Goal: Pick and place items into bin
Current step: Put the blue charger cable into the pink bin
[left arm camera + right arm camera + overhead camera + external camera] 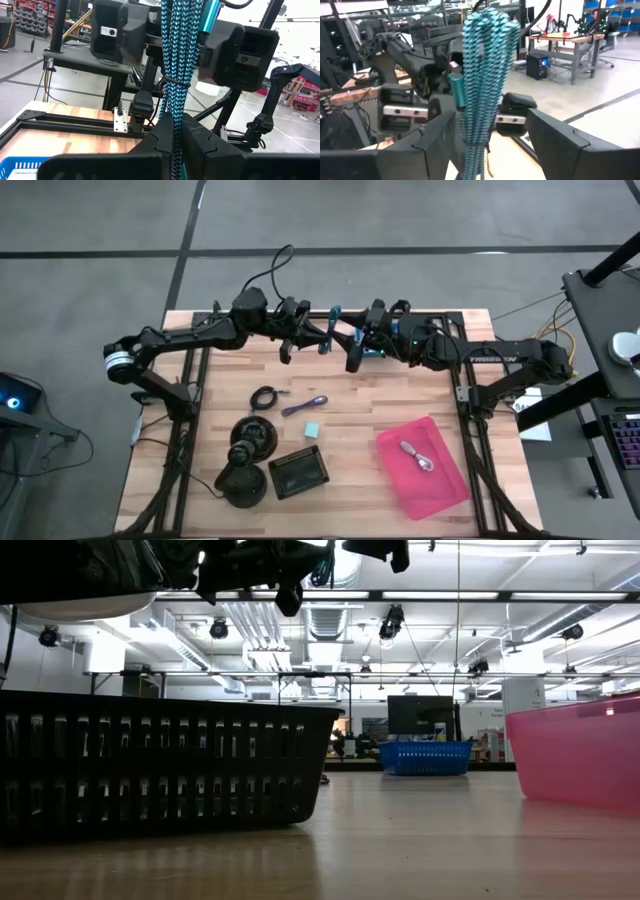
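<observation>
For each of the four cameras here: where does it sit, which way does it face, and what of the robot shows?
High view: above the table, looking straight down; both arms meet over the far edge, with the pink bin below.
Low view: table-top height, looking level across past the black basket; arm parts overhead.
Left wrist view: on the left arm; its left end effector is shut on the teal braided cable.
Right wrist view: on the right arm; its open right end effector flanks the cable.
Both wrist views share that cable.
</observation>
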`<state>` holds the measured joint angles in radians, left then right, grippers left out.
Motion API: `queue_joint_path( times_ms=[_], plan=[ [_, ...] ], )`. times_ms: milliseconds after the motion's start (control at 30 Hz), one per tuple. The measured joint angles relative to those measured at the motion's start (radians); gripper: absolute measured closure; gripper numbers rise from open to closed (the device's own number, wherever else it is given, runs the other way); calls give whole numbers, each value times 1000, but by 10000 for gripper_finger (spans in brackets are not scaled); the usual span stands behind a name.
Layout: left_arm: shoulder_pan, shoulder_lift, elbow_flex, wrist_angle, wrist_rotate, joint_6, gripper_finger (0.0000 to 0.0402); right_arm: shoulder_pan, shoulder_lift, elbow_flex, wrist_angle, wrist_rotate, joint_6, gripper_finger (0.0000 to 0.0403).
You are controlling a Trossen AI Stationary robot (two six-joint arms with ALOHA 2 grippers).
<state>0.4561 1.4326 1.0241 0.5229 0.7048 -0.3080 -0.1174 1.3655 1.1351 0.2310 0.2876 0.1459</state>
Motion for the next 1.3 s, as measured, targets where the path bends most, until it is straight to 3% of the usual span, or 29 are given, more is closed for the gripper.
queue_joint_path(
  times_ms=[833,1067,1300],
  plan=[
    [0,5,-1,0,-3,0,400,-43,0,0,111,-14,-6,179],
    [0,5,-1,0,-1,1,400,-76,0,0,128,-108,76,179],
    [0,5,-1,0,-1,2,400,-78,0,0,128,-113,87,179]
  ],
)
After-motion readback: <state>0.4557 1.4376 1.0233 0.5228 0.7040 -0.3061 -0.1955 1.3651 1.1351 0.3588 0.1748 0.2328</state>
